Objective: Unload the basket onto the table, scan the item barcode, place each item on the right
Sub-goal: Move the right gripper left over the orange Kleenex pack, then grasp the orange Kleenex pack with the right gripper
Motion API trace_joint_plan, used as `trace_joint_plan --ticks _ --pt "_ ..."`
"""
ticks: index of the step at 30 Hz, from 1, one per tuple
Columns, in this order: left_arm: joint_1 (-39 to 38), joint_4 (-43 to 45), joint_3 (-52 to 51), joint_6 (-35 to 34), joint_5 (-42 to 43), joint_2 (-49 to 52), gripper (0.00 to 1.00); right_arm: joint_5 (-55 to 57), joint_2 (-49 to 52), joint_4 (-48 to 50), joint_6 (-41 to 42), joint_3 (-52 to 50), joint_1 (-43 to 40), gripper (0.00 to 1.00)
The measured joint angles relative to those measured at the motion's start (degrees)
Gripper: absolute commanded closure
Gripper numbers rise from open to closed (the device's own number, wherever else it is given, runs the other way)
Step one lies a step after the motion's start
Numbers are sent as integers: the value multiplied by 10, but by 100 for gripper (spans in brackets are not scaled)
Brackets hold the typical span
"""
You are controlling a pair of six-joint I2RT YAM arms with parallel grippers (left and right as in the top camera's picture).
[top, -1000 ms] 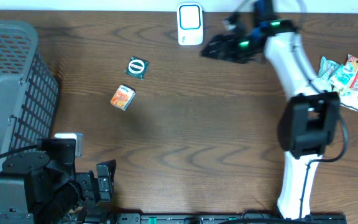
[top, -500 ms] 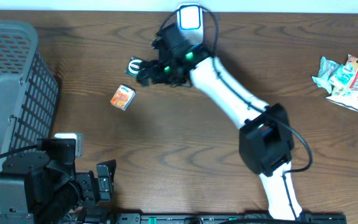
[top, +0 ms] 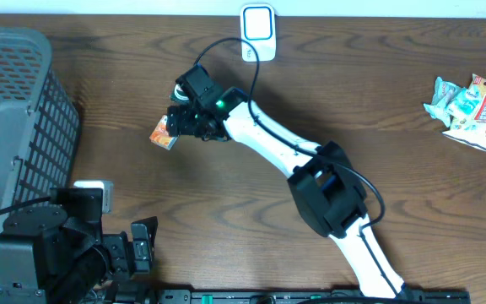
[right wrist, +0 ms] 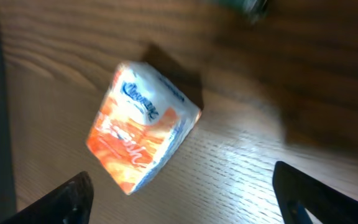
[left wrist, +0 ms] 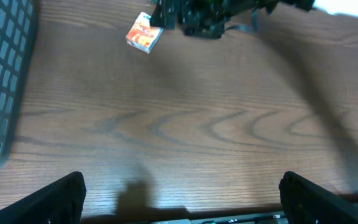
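You have a brown wooden bench point(top: 226, 228) with a grey mesh basket point(top: 15, 110) at its left edge. The right arm point(top: 268, 143) reaches diagonally across the bench from the near edge toward the far left. The left arm point(top: 49, 253) sits low at the near left corner, beside the basket.

A small pile of snack packets point(top: 471, 105) lies at the far right, well apart from everything else. A white scanner point(top: 258, 32) stands upright at the far edge, near the middle.

Your task item, an orange and white packet point(top: 164, 133), lies on the bench between the basket and the scanner, turned at an angle to the wood grain. The right gripper point(top: 175, 122) hangs just over it. In the right wrist view the packet point(right wrist: 142, 127) lies flat on the wood with blue lettering on its upper end. The right gripper point(right wrist: 182, 199) has its jaws spread wide, apart from the packet and gripping nothing.

The left gripper point(left wrist: 185, 199) is fully spread as well, with only bare wood between its fingertips. In its view the packet point(left wrist: 143, 34) sits far ahead.
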Motion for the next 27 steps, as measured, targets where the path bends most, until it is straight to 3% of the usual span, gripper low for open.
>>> trace_joint_plan --ticks 3,15,24,27 --pt "0 0 0 0 0 0 2 -7 7 6 16 -1 6 33" --pt "0 0 0 0 0 0 2 -1 9 48 85 -1 10 37" --pt "0 0 0 0 0 0 2 -24 38 75 123 0 11 48" --pt "0 0 0 0 0 0 2 -32 39 74 128 0 15 56"
